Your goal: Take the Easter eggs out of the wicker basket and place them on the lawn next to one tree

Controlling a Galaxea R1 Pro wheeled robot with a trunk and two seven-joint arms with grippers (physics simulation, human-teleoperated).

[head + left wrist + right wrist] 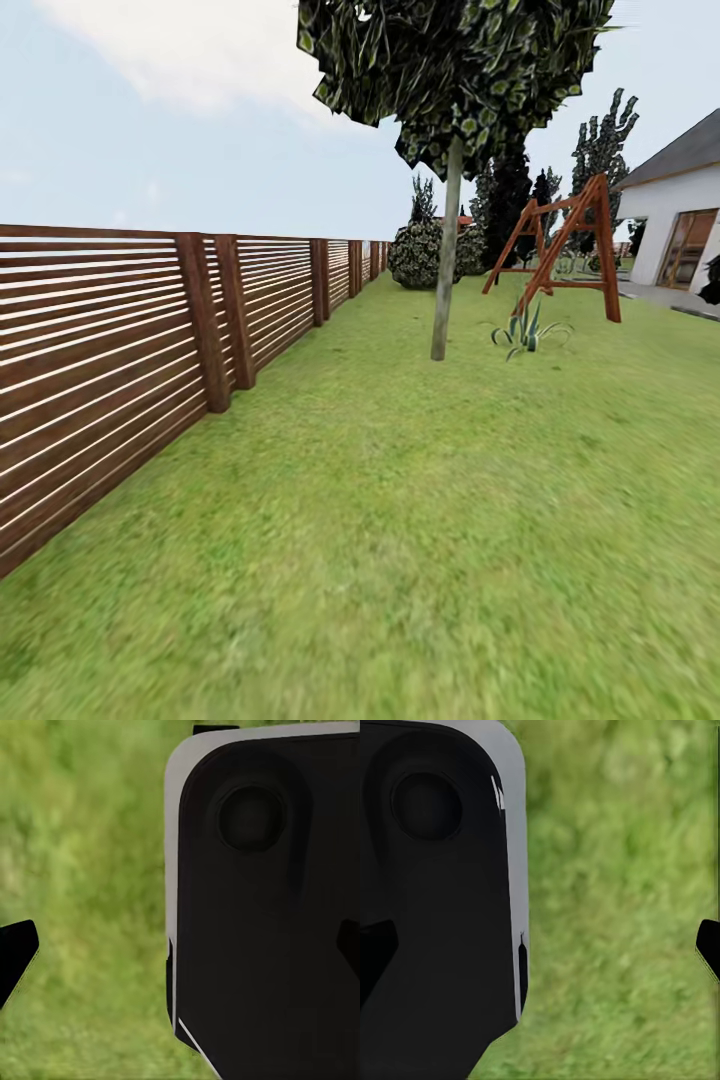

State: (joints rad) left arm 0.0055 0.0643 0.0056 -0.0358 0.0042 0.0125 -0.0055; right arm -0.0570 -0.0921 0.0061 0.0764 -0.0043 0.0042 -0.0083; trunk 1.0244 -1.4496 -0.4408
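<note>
On the lawn (400, 520) stands the tree (445, 250); either end effector's state: cannot tell.

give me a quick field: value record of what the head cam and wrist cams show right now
setting: garden, lawn in front
fence: brown slat fence along the view's left, running away from the robot
tree: slim-trunked tree ahead on the grass
beside tree: spiky plant, wooden swing frame further back
house: white house at far right
left pincer: fingertip over grass, open
right pincer: fingertip over grass, open
</note>
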